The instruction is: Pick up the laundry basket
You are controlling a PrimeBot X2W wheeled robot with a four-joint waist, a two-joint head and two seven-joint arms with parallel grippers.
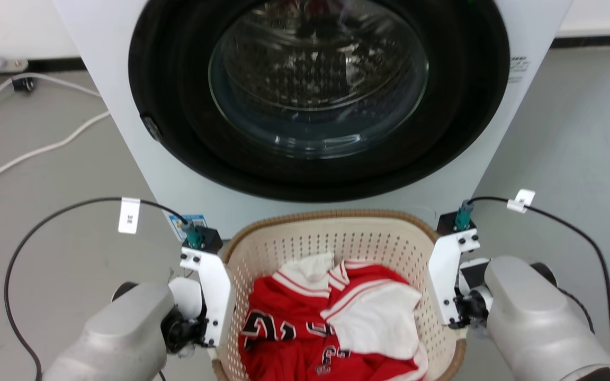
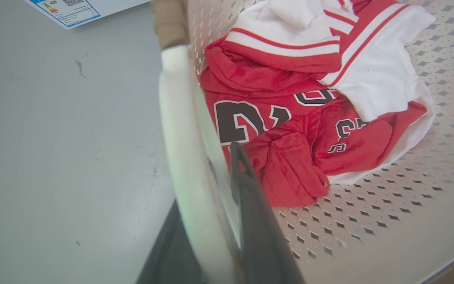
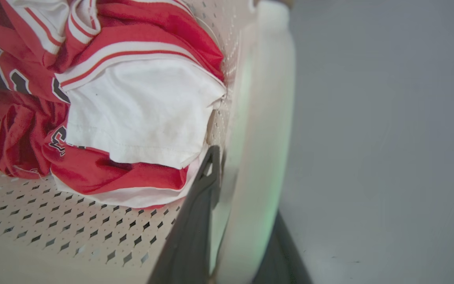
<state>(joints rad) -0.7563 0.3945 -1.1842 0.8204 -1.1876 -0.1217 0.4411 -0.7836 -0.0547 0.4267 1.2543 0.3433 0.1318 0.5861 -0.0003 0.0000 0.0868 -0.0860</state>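
A cream perforated plastic laundry basket [image 1: 331, 219] of red and white jerseys [image 1: 305, 323] sits touching a white washing machine [image 1: 119, 127]. The left claw [image 2: 205, 185] and right claw [image 3: 246, 181] each clamp a white side handle [image 2: 177, 118], one finger inside the wall and one outside, with the forearms flanking the basket. Raising both arms evenly should keep it level.

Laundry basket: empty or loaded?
Loaded, but not full. Crumpled red-and-white clothes cover the bottom of the laundry basket, and its perforated walls rise bare above them.
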